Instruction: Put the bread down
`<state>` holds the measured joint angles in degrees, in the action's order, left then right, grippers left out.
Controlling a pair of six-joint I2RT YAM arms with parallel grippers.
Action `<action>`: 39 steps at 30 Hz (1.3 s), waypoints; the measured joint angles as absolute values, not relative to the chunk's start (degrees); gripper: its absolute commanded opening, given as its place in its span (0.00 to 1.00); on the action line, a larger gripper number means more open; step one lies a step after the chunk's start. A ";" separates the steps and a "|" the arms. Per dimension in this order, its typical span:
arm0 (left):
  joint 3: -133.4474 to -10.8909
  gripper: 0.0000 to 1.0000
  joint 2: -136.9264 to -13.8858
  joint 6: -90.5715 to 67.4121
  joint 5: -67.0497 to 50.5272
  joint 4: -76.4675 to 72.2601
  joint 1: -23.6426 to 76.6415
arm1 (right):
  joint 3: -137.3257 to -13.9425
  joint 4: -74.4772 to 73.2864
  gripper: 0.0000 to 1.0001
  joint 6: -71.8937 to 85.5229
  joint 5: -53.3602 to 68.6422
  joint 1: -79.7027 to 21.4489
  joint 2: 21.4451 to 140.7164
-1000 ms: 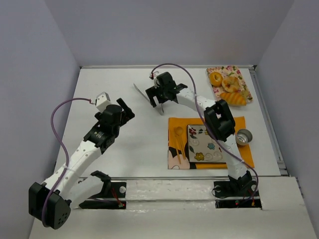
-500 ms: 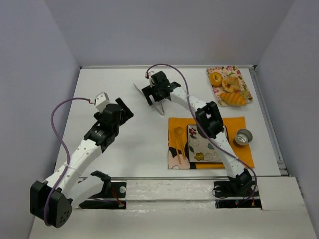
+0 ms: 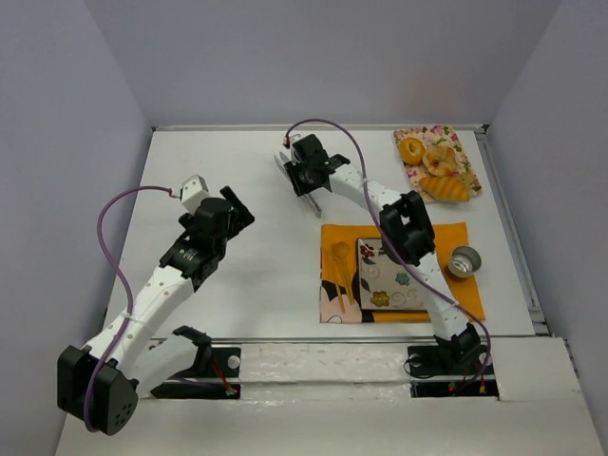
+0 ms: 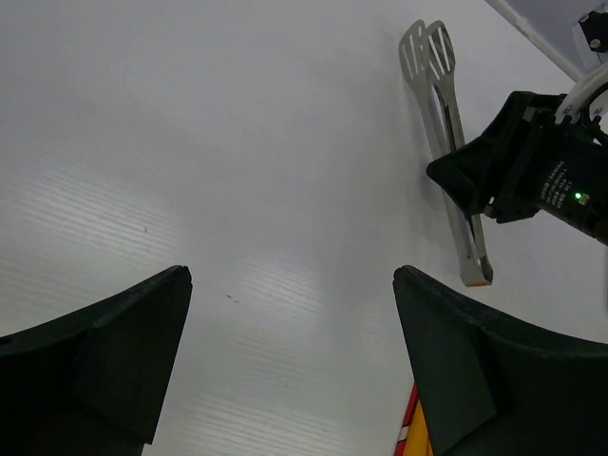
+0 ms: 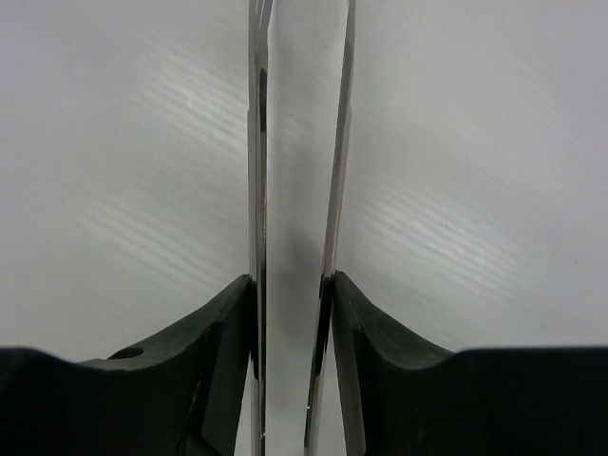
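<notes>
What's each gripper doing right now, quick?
Left gripper: open, holding nothing.
Right gripper: shut on the slotted silver metal tongs, squeezing both arms.

This is a robotics lab test cell dressed up as a dining spot. Plain grey walls (image 3: pixel 332 57) box in a white desk (image 3: pixel 247 275) on three sides. The left arm (image 3: pixel 157 290) and the right arm (image 3: pixel 423 275), both white and black, are bolted to a mounting bar (image 3: pixel 323 363) at the near edge, and each trails a loose purple cable (image 3: pixel 99 237).

Household items sit as staged props. An orange placemat (image 3: pixel 458 234) carries a patterned plate (image 3: pixel 380 280), a wooden spoon (image 3: pixel 339 261) and a small metal cup (image 3: pixel 465 260). A floral tray (image 3: pixel 410 172) of pastries (image 3: pixel 439 160) lies at the far right, and metal tongs (image 4: pixel 446 142) are also on the desk.
</notes>
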<state>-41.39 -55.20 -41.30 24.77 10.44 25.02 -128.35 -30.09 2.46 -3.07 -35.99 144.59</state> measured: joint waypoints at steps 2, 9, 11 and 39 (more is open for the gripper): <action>-41.39 0.99 -54.85 -40.97 24.21 9.82 25.02 | -123.55 -30.15 0.43 2.50 -3.22 -36.03 139.76; -42.61 0.99 -55.29 -39.59 22.41 6.44 25.02 | -96.09 -26.26 0.42 5.96 -7.35 -35.57 107.37; -43.90 0.99 -56.51 -39.11 22.02 5.50 25.02 | -86.67 -23.70 0.43 8.12 -8.23 -34.54 97.12; -45.58 0.99 -61.10 -35.83 17.04 0.23 23.81 | -57.49 -37.54 0.64 25.93 -8.08 9.41 64.97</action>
<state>-45.58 -61.10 -35.83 17.04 0.23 23.81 -57.49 -37.54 25.93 -8.08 9.41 64.97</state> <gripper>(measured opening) 0.990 0.622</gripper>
